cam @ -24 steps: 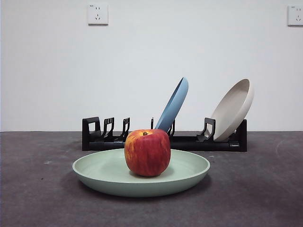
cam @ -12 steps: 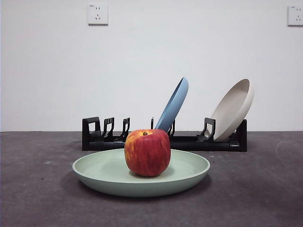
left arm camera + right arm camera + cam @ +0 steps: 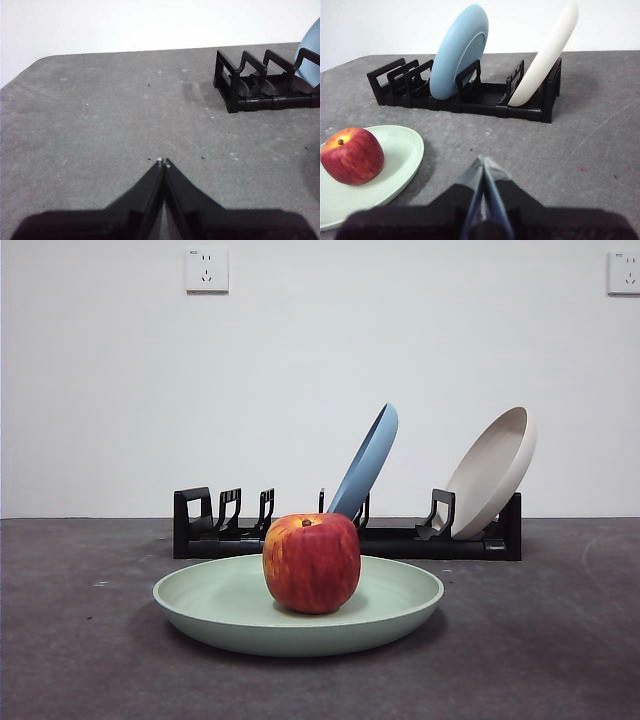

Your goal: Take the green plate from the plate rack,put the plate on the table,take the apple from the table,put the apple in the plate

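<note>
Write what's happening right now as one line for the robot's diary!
apple: in green plate | green plate: flat on table | plate rack: holds blue plate, beige plate | left gripper: shut, empty | right gripper: shut, empty

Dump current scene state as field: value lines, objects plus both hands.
apple: upright, resting inside the green plate
green plate: flat on the table, in front of the plate rack
plate rack: holds blue plate and beige plate, both leaning; the other slots in view hold nothing
left hand: jaws shut, holding nothing, over bare table beside the rack's end
right hand: jaws shut, holding nothing, beside the green plate
task state: apple in plate
</note>
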